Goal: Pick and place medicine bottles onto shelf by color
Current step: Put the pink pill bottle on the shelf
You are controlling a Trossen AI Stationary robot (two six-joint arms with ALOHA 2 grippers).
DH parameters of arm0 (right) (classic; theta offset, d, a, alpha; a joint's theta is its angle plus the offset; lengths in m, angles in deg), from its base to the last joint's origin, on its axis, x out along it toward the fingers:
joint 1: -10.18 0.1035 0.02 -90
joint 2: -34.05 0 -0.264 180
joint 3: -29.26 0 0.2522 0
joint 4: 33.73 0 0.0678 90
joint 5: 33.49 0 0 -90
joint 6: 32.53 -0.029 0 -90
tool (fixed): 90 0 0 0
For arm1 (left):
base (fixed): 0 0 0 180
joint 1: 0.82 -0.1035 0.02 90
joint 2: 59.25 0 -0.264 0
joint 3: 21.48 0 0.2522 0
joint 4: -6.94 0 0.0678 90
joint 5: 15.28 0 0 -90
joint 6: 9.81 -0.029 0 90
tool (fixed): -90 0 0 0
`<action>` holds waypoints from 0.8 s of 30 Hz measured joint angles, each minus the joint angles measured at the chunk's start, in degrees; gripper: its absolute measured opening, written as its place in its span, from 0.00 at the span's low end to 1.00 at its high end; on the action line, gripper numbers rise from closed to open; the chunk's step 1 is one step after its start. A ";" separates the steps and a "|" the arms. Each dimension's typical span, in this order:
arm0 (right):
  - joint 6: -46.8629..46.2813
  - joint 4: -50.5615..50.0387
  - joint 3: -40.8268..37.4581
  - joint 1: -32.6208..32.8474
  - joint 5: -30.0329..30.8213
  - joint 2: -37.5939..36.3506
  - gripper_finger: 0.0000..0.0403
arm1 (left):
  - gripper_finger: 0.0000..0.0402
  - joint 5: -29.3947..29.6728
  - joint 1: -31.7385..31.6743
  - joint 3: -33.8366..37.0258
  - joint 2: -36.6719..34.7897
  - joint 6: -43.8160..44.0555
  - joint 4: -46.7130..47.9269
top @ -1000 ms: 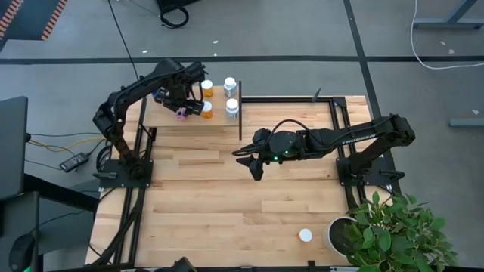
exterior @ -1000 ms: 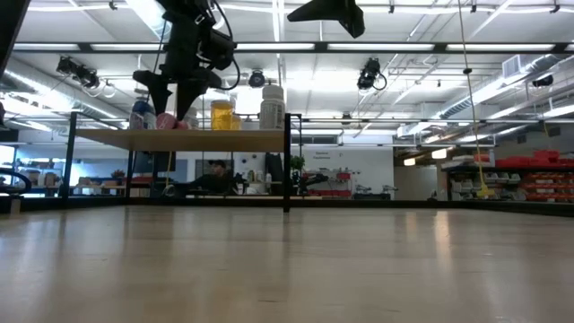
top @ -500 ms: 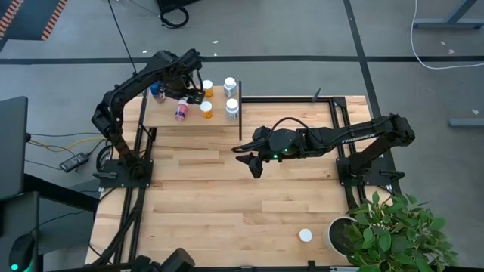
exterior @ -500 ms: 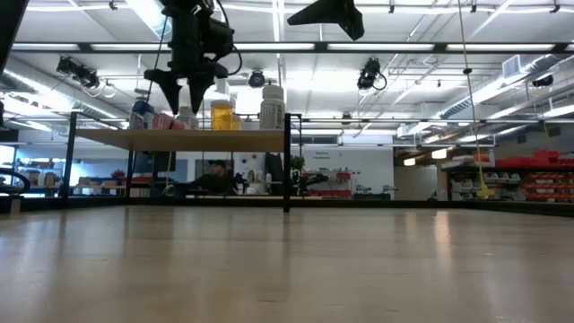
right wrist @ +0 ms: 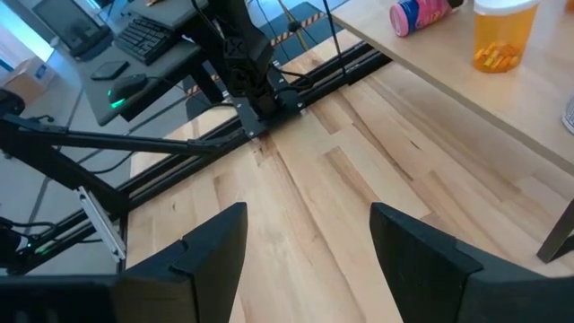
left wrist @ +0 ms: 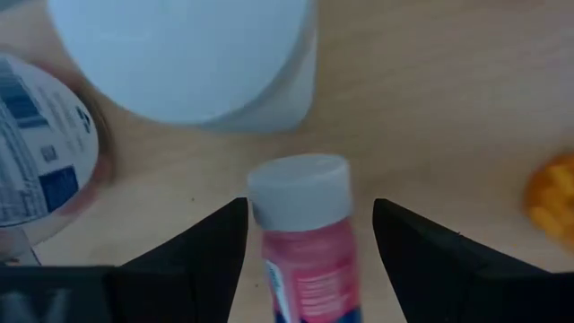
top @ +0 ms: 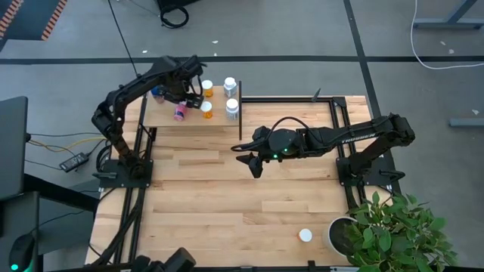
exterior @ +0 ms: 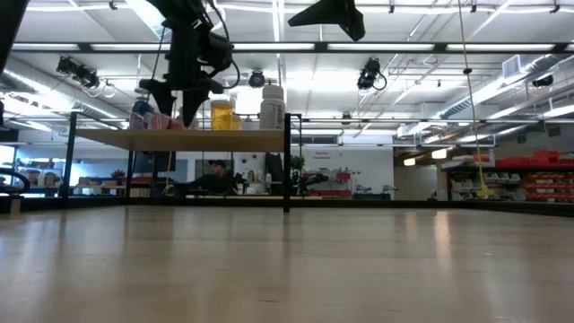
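Hovering over the shelf, the left gripper has its fingers spread with the pink bottle lying on its side between them. In the left wrist view neither finger seems to touch it, so my guess is the bottle is either freshly let go or about to get squeezed, can't say which from this.

The pink bottle sits toward the shelf's left half, white cap pointing away from the wrist camera. It's tipped over rather than standing, which looks wrong next to the others. Right beside it is a blue-bodied bottle near the shelf's far left corner, and a big white cap just past the pink one's cap. The grouping makes sense by color: two orange bottles together in the shelf's middle, two white bottles at the shelf's right end by the black post.

Well clear of the shelf, the right gripper hangs over bare tabletop with its fingers apart and nothing in them. A flat white disc lies far from the shelf, near the potted plant.
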 joint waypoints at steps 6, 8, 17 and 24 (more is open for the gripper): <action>-0.42 -0.41 0.00 0.00 -0.21 0.00 0.60 | 0.61 0.00 0.08 2.20 0.09 0.06 -1.46; -0.42 -0.48 0.00 0.00 -0.41 0.00 0.60 | 0.61 -0.01 0.07 2.37 0.09 -0.12 -2.31; -0.42 -0.74 0.00 0.00 -0.65 -0.01 0.60 | 0.55 0.00 0.07 2.38 0.09 -1.53 -3.70; -0.42 -0.72 0.00 0.00 -0.65 0.00 0.60 | 0.46 -0.04 0.11 2.38 0.00 -1.66 -3.77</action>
